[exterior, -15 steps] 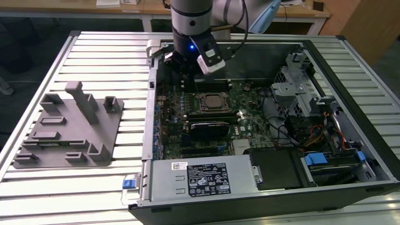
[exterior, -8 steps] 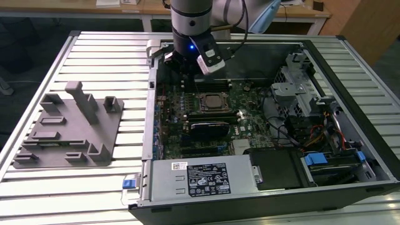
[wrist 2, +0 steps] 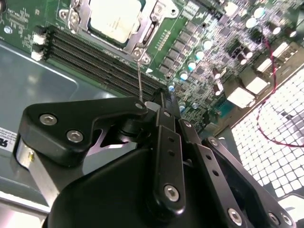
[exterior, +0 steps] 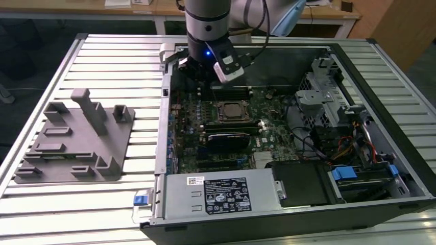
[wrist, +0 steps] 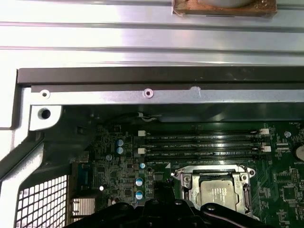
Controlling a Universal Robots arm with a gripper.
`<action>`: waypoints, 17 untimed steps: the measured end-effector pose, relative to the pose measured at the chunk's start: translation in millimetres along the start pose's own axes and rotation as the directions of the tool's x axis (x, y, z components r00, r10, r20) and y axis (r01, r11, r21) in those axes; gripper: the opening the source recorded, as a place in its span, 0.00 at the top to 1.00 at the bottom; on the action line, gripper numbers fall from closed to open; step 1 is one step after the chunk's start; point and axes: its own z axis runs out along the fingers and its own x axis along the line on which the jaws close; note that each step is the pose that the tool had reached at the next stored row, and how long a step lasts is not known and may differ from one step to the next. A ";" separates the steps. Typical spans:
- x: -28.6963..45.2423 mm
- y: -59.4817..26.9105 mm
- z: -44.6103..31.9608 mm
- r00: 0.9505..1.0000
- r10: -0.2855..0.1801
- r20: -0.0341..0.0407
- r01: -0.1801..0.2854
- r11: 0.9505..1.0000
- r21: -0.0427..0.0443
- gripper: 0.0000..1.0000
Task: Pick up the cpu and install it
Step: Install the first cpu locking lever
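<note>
Cpu (exterior: 232, 108) lies in socket (wrist: 187, 180): light, stiff, slick lid, likely fragile; you grip opposite edges. Gripper (exterior: 202, 84) hangs just beside socket; fingers together.

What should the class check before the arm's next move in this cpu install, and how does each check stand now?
1. Access: the computer case lies with its side off. Ok.
2. Placement: the cpu lies flat inside the socket frame. Ok.
3. Socket latched over it: cannot tell.
4. Arm position: the gripper hangs over the motherboard, beside the socket. Ok.
5. Gripper load: none.
6. Surroundings: the fixture tray lies outside the case, apart from the arm. Ok.
</note>
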 end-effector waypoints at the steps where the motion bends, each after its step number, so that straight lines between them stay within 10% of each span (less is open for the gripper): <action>1: 0.2 -0.1 0.3 1.000 0.000 0.000 0.000 1.000 -0.007 0.89; 5: 1.1 -0.5 1.1 1.000 0.001 0.000 -0.001 1.000 -0.028 0.89; 17: 2.0 -1.8 5.8 1.000 0.001 0.000 -0.001 0.999 -0.051 0.89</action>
